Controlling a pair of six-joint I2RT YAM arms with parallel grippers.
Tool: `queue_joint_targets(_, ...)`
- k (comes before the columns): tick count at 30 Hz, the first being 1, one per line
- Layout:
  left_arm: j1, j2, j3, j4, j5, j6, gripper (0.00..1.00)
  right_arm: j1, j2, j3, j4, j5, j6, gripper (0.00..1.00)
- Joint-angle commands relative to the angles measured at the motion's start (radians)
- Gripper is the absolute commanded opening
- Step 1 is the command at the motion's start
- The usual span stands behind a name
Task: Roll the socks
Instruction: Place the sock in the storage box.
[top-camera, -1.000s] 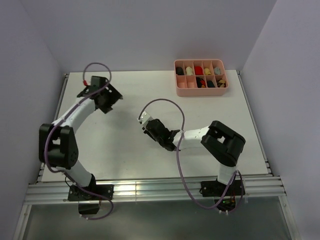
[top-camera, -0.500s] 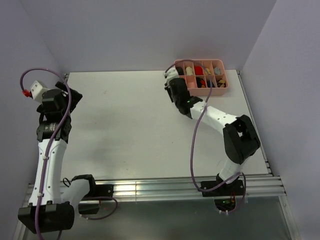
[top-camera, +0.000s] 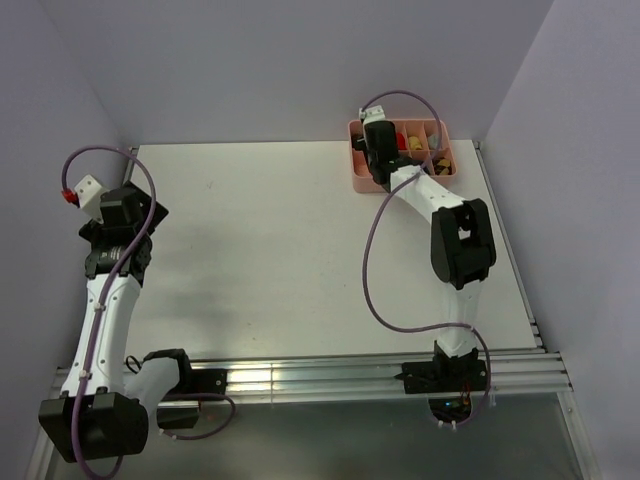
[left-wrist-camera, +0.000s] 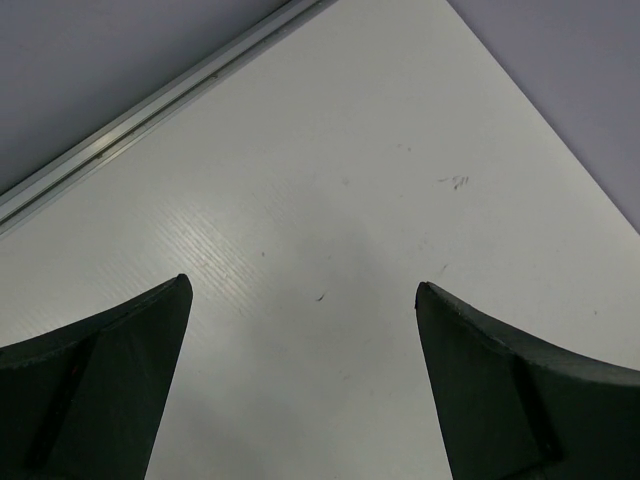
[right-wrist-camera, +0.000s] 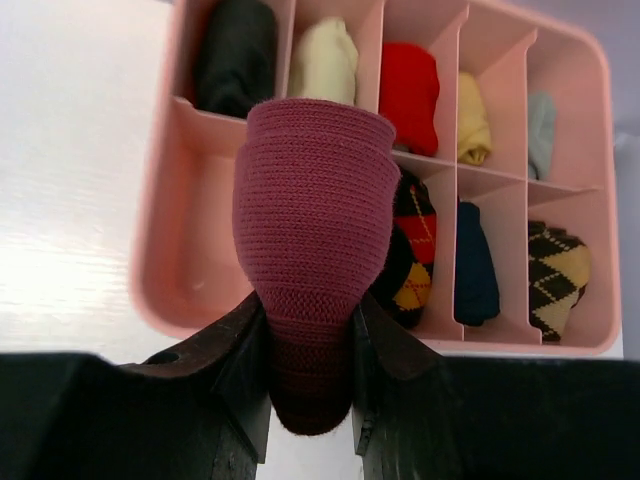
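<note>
My right gripper (right-wrist-camera: 310, 345) is shut on a rolled maroon sock (right-wrist-camera: 312, 215) and holds it above the near left part of the pink divided tray (right-wrist-camera: 165, 270). In the top view the right gripper (top-camera: 378, 140) hangs over the tray's left end (top-camera: 354, 175). The tray holds rolled socks: black (right-wrist-camera: 235, 55), cream (right-wrist-camera: 325, 60), red (right-wrist-camera: 408, 85), yellow (right-wrist-camera: 472, 125), argyle (right-wrist-camera: 415, 260) and navy (right-wrist-camera: 476, 265). The near left compartment is bare. My left gripper (left-wrist-camera: 300, 300) is open and empty over bare table at the far left (top-camera: 118, 215).
The white table (top-camera: 290, 240) is walled at the back and sides. A metal rail (left-wrist-camera: 160, 110) runs along the table's left edge. The right arm's purple cable (top-camera: 375, 250) loops over the table's right half.
My right arm has swung from mid-table to the back right with the maroon sock, ending over the tray. My left arm pulled back to the far left edge.
</note>
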Motion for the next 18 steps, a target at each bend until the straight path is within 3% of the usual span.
queue_joint_targets(1,0.003,0.011,0.004,0.026,-0.040,0.024,1.00,-0.039,0.026,0.078,-0.029,-0.015,-0.029,0.00)
queue_joint_targets(18,0.003,0.039,-0.008,0.027,-0.025,0.026,0.99,-0.101,0.261,0.318,-0.199,-0.205,0.055,0.00)
